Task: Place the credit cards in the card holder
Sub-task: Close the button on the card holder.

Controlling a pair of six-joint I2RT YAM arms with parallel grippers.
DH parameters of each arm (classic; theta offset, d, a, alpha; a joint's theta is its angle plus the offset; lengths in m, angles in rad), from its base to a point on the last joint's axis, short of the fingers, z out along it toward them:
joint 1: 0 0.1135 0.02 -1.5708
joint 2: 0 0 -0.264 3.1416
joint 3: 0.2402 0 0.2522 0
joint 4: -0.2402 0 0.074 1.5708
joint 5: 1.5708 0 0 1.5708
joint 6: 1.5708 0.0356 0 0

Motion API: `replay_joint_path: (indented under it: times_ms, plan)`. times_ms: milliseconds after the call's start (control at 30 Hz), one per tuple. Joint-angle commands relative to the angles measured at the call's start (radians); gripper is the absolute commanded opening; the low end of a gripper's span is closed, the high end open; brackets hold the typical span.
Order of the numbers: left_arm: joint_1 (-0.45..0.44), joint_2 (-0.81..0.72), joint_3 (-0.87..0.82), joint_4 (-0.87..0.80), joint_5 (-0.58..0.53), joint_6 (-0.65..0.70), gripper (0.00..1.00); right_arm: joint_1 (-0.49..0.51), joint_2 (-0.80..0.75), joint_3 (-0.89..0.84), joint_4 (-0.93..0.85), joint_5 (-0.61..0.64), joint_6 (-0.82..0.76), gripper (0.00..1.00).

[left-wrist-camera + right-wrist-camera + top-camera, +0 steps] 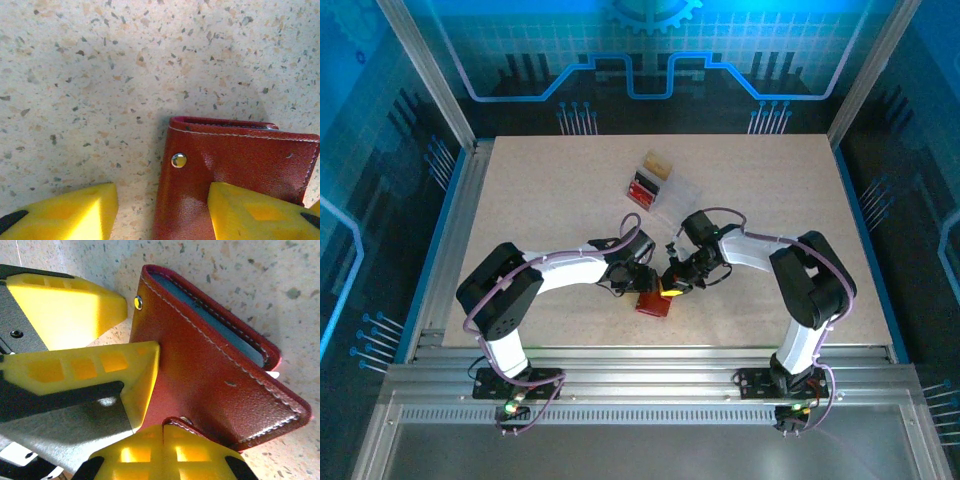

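Near the front edge of the speckled table (540,200), between the two wrists, the dark red card holder (653,303) is found. In the left wrist view its long stitched edge runs left to right, with a metal snap stud (179,160) near the left corner. The left gripper (162,210) is spread: one yellow pad is over the leather, the other over bare table, and nothing is clamped. From the right wrist the holder is seen slanting from upper left to lower right, a blue-grey lining (210,315) exposed in its mouth. The right gripper (164,442) is clenched, apparently on the snap tab (175,422). Farther back, a tan block (658,164) is seen from above.
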Motion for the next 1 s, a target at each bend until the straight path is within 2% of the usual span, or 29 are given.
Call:
replay_joint_path:
  times_ms: [0,967]
  plan:
    - [-0.056,0.117,-0.037,0.121,0.124,-0.015,0.53,0.020,0.020,0.004,0.045,-0.056,0.010,0.00]
    - [-0.057,0.120,-0.030,0.117,0.124,-0.015,0.53,0.037,0.046,-0.078,0.055,0.042,-0.002,0.00]
